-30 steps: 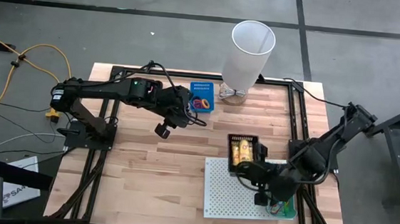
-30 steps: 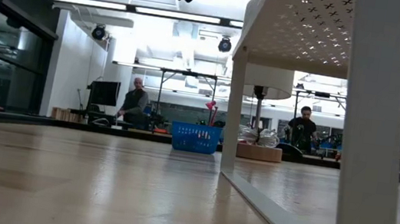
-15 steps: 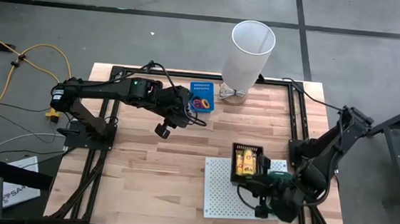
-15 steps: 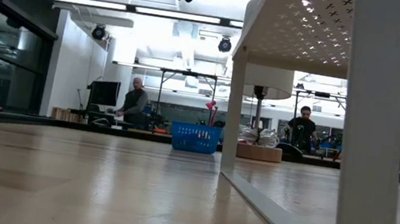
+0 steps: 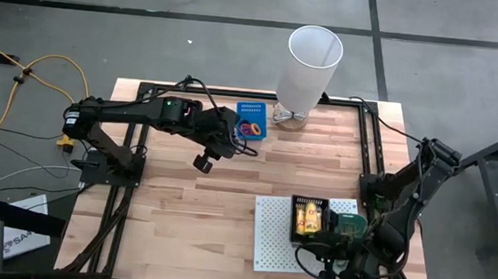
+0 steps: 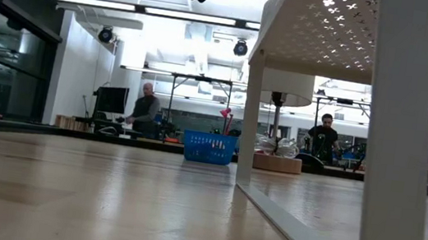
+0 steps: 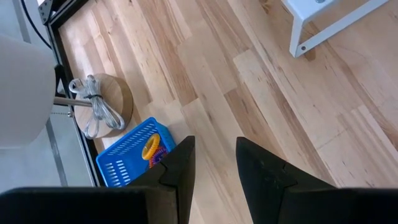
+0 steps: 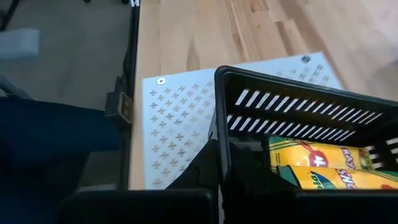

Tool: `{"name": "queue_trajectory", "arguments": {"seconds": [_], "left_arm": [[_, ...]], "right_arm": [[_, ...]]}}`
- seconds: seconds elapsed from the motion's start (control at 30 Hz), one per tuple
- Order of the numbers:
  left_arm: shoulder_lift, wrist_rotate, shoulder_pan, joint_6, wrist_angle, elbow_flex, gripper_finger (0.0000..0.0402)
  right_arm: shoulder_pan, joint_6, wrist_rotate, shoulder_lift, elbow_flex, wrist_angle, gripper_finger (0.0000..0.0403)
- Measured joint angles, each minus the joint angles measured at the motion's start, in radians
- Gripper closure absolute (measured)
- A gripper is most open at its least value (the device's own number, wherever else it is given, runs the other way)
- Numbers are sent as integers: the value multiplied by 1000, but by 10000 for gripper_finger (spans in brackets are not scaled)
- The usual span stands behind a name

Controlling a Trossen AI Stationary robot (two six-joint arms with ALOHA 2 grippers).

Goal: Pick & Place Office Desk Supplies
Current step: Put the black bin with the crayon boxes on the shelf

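Crayon packs [image 5: 308,219] ride in the black basket [image 5: 293,224] that our right gripper [image 8: 219,163] clamps by one wall. Since a second ago we have carried it back toward our base, over the white board [image 5: 270,239], so placement looks close. Packs lie flat, long axes running away from our fingers. Our left gripper [image 7: 211,163] hovers half-parted, empty, just in front of the blue basket [image 7: 127,158].

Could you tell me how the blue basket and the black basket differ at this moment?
The blue basket sits free on the wooden table near the white lamp; the black basket is just above the white perforated board, its wall gripped by the right gripper. The blue one holds rubber-band loops; the black holds yellow crayon packs. Both are small, slotted and open-topped.
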Motion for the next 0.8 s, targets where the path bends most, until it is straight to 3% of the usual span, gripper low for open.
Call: {"name": "queue_trajectory", "arguments": {"seconds": [0.8], "left_arm": [[0, -1, 0, -8, 0, 0, 293]], "right_arm": [[19, 154, -121, 13, 0, 24, 401]]}}
